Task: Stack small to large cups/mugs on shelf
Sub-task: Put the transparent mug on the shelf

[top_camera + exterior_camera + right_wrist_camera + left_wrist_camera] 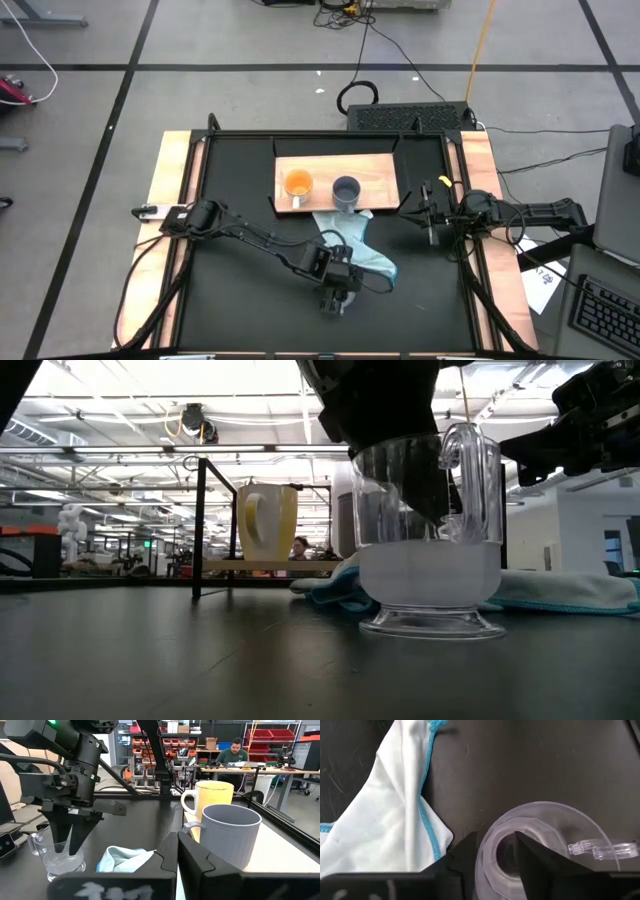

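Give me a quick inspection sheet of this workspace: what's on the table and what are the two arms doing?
Surface: black table with wooden side strips.
Job's things: yellow mug and grey mug upright on the shelf; glass cup upright on the table, off the shelf.
Clutter: light blue cloth beside the glass cup.
Grippers: left gripper over the glass cup, one finger inside its rim, one outside; right gripper shut, waiting at the shelf's right end.
Cables: black cables run across the floor behind the table.
Surroundings: keyboard to the right of the table; a person sits at a far desk.
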You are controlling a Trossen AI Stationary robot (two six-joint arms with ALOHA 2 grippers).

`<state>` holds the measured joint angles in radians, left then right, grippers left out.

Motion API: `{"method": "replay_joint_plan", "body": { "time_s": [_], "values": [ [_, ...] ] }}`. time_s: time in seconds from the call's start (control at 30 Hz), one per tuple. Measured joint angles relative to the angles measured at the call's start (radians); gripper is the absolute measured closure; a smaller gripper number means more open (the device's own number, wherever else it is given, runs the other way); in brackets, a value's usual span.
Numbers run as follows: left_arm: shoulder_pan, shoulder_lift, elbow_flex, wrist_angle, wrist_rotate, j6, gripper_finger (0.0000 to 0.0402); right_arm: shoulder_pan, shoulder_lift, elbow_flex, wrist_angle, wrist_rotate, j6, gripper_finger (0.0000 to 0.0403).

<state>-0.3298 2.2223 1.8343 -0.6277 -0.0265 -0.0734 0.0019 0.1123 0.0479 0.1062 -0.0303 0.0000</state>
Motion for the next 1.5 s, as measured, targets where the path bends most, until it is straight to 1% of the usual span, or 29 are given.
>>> {"method": "replay_joint_plan", "body": {
  "time_s": [0.13,0.3,0.43,0.5,0.53,0.57,0.67,0.7,0.73,0.9,0.97,1.03,1.13,1.2,1.27,1.37,1.5],
  "values": [
    [0.0,0.001,0.042,-0.037,0.021,0.0,0.0248,0.0,0.0,0.0,0.0,0.0,0.0,0.0403],
    [-0.006,0.001,0.165,-0.136,0.03,0.016,0.0225,0.0,0.0,0.0,-0.004,0.0,0.0,0.0403],
    [-0.009,0.001,0.262,-0.231,0.03,0.034,0.0219,0.0,0.0,0.0,-0.006,0.0,0.018,0.0403],
    [-0.008,0.001,0.309,-0.314,0.029,0.061,0.0233,0.0,0.0,0.0,-0.009,0.0,0.025,0.0403],
    [-0.007,0.0,0.328,-0.357,0.029,0.075,0.0248,0.0,0.0,0.0,-0.012,0.0,0.026,0.0403],
    [-0.007,0.0,0.344,-0.399,0.027,0.086,0.0268,0.0,0.0,0.0,-0.015,0.0,0.027,0.0403],
    [-0.007,-0.012,0.368,-0.494,0.025,0.107,0.0355,0.0,0.0,0.0,-0.014,-0.001,0.026,0.0403],
    [-0.007,-0.021,0.369,-0.512,0.024,0.115,0.0377,0.0,0.0,0.0,-0.014,-0.001,0.025,0.0403],
    [-0.006,-0.036,0.367,-0.531,0.009,0.119,0.0387,0.0,0.0,0.0,-0.014,-0.001,0.025,0.0403],
    [0.011,-0.112,0.36,-0.647,-0.107,0.126,0.0398,0.0,0.001,0.0,0.005,-0.017,0.024,0.0403],
    [0.019,-0.155,0.359,-0.652,-0.156,0.117,0.0398,0.0,0.004,0.0,0.018,-0.039,0.022,0.0403],
    [0.025,-0.209,0.359,-0.656,-0.18,0.121,0.04,0.0,0.008,0.0,0.042,-0.054,0.022,0.0403],
    [0.029,-0.301,0.318,-0.648,-0.211,0.134,0.04,0.0,0.009,0.0,0.046,-0.054,0.022,0.0403],
    [0.032,-0.374,0.26,-0.636,-0.249,0.119,0.04,0.0,0.01,0.0,0.045,-0.053,0.021,0.0403],
    [0.033,-0.465,0.175,-0.606,-0.291,0.087,0.04,0.0,0.011,0.0,0.039,-0.054,0.022,0.0403],
    [0.033,-0.628,-0.008,-0.523,-0.343,0.033,0.04,0.0,0.013,0.0,0.026,-0.054,0.03,0.0403],
    [0.023,-0.868,-0.332,-0.342,-0.374,-0.019,0.0401,0.0,0.013,0.0,0.024,-0.054,0.03,0.0403]
  ]
}}
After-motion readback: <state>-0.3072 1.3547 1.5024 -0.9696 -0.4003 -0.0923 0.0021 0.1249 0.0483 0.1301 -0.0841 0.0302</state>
